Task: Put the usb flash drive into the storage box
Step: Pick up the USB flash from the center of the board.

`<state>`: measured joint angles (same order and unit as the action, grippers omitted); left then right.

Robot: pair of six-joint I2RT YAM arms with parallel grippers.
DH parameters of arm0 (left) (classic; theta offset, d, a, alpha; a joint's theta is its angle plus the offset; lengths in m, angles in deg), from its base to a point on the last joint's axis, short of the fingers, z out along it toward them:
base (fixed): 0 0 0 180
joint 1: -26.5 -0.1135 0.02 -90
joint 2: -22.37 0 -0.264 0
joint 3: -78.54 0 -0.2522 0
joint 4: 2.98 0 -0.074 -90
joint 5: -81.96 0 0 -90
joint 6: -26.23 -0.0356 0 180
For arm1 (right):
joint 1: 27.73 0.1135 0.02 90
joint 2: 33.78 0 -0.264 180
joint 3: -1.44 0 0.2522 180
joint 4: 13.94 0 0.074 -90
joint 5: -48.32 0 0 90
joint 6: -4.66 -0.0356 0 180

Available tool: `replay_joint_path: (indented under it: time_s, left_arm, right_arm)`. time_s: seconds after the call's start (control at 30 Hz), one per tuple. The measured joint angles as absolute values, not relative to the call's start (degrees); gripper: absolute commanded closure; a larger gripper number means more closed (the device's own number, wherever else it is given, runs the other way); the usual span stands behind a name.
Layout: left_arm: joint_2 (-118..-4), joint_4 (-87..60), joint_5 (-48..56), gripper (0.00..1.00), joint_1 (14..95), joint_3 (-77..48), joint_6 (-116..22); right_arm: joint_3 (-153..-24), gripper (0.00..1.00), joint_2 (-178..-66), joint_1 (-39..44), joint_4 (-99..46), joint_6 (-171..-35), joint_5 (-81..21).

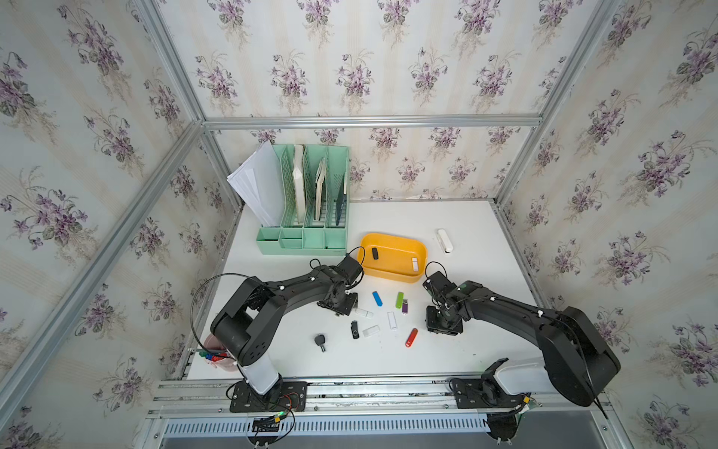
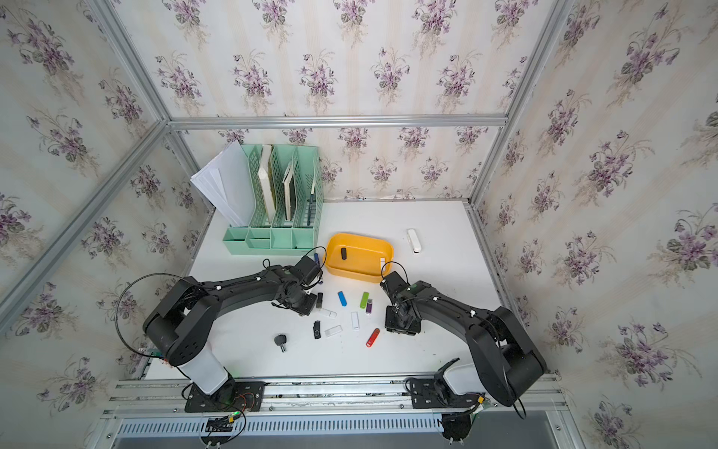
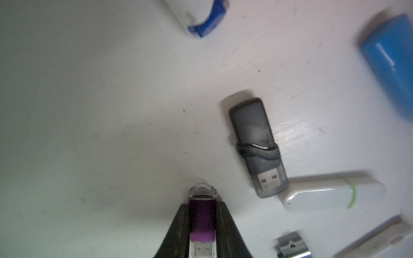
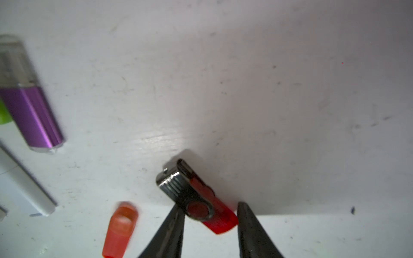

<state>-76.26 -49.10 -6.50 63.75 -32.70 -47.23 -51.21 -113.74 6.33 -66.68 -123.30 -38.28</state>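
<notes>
Left pincer (image 3: 203,206) tight on purple drive (image 3: 202,223), grey drive (image 3: 254,138) beside; right pincer (image 4: 209,206) parted

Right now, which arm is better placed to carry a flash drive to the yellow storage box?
Left. The left gripper is shut on a purple flash drive, ready to travel to the storage box. The right gripper only straddles, jaws apart, a red swivel drive lying on the table.
</notes>
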Motion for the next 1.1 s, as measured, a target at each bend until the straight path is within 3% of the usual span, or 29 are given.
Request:
replay_joint_path:
  time_s: [0.13, 0.33, 0.5, 0.67, 1.1]
  left_arm:
    - [-76.3, -49.1, -6.5, 0.77, 63.8, -32.7, -47.2]
    - [-76.3, -49.1, -6.5, 0.76, 63.8, -32.7, -47.0]
    - [-76.4, -49.1, -6.5, 0.76, 63.8, -32.7, -46.9]
    - [-76.6, -49.2, -6.5, 0.76, 63.8, -32.6, -46.8]
    - [-76.7, -49.2, -6.6, 0.77, 63.8, -32.6, -46.8]
  right_arm:
    - [-52.0, 0.54, -114.6, 6.3, -66.5, -122.8, -38.3]
    - [-53.8, 0.38, -116.4, 6.3, -66.5, -121.4, -39.1]
    - [-55.0, 0.37, -117.0, 6.3, -66.9, -120.6, -40.1]
    - [-56.4, 0.43, -118.5, 6.3, -66.9, -118.8, -40.9]
    - [-55.0, 0.71, -118.4, 6.4, -66.6, -118.0, -40.1]
